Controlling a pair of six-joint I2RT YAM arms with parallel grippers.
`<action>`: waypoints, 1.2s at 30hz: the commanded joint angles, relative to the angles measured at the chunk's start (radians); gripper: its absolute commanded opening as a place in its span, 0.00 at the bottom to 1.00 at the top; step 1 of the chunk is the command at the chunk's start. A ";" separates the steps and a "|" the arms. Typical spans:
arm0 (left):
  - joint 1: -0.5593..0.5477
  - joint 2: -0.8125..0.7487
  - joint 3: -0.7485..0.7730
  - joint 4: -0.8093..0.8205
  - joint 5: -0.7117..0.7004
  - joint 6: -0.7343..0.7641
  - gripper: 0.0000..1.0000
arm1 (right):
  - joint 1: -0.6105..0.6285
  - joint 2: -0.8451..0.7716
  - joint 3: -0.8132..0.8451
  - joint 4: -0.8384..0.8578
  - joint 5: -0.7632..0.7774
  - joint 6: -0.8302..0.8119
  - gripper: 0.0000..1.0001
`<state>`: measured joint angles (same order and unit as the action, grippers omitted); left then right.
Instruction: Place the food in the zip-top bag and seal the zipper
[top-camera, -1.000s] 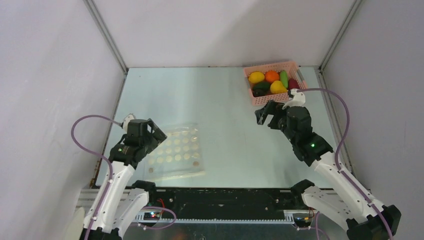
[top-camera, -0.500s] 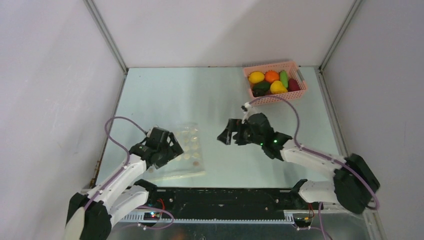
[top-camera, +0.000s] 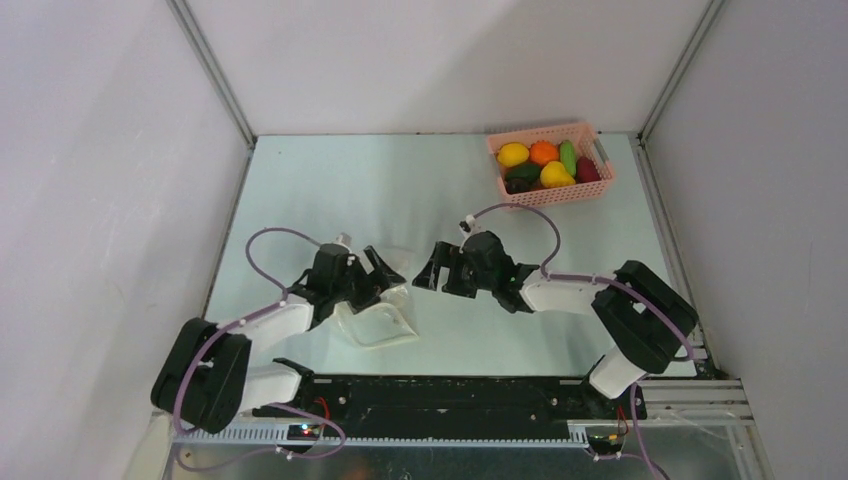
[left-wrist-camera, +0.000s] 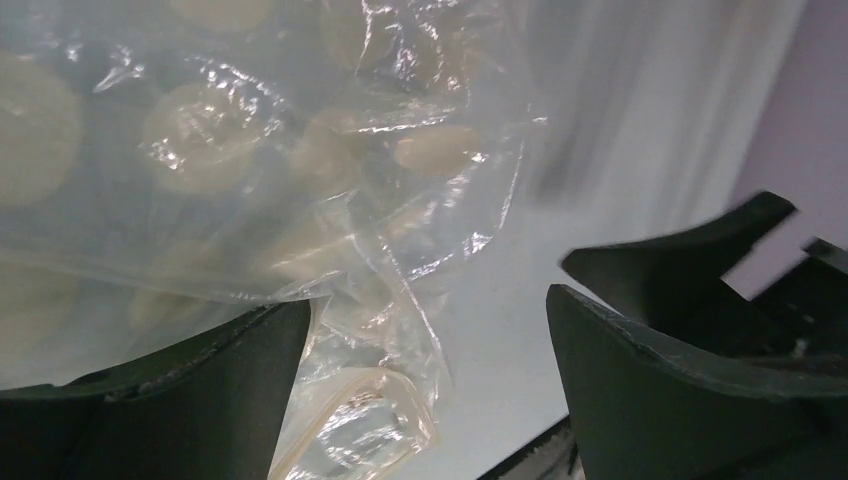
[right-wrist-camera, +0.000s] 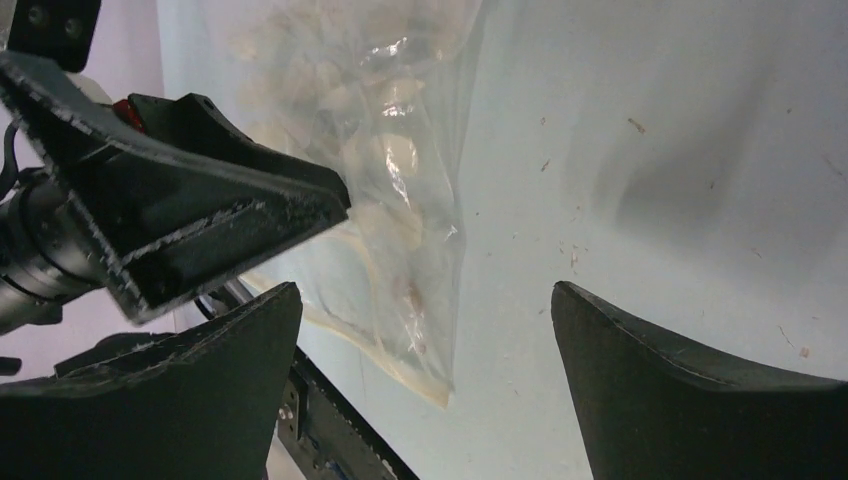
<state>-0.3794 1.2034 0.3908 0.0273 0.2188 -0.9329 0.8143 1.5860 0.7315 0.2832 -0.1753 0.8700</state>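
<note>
The clear dotted zip-top bag (top-camera: 385, 322) lies crumpled on the table near the front left. It fills the upper left of the left wrist view (left-wrist-camera: 230, 150). My left gripper (top-camera: 385, 272) is open at the bag's far right corner, with film draped over its left finger (left-wrist-camera: 150, 400). A pale zipper strip (right-wrist-camera: 400, 368) runs along the bag's lower edge. My right gripper (top-camera: 430, 272) is open and empty, just right of the bag and facing the left gripper (right-wrist-camera: 180, 220). The food (top-camera: 545, 165), yellow, orange, green and dark red pieces, sits at the back right.
The food lies in a pink lattice basket (top-camera: 545, 198) at the table's back right corner. Grey walls enclose the table on three sides. A black rail (top-camera: 450, 395) runs along the front edge, close to the bag.
Both arms have stretched low toward the table's middle. The right gripper moved left from beside the basket to the bag. The flat bag has bunched up under the left gripper.
</note>
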 joint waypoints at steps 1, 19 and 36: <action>-0.010 0.084 -0.081 0.126 0.163 -0.027 0.98 | 0.007 0.057 0.064 0.010 0.039 0.025 0.99; -0.012 0.057 -0.092 0.112 0.142 -0.076 0.98 | 0.253 0.014 0.059 0.045 0.025 -0.618 0.90; -0.013 -0.006 -0.085 0.079 0.148 -0.072 0.98 | 0.347 0.175 0.105 0.140 0.252 -0.737 0.58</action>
<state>-0.3824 1.2148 0.3264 0.1745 0.3557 -1.0061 1.1522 1.7344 0.7860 0.3645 -0.0086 0.1638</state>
